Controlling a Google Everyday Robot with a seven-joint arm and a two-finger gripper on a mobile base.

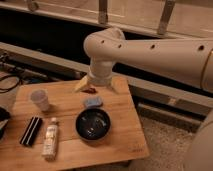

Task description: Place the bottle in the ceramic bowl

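Observation:
The bottle (50,138) lies flat on the wooden table (120,142) near its front left, white cap pointing away from me. The ceramic bowl (93,124), dark and glossy, stands to its right at the table's middle front. My gripper (93,88) hangs below the big white arm (150,50) over the table's back edge, behind the bowl and well away from the bottle. Its tan fingers (81,85) are partly hidden by the wrist.
A translucent white cup (40,99) stands at the back left. A flat black case (31,131) lies left of the bottle. A small blue object (92,102) sits just behind the bowl. A dark ledge and rail run behind the table; gravel floor on the right.

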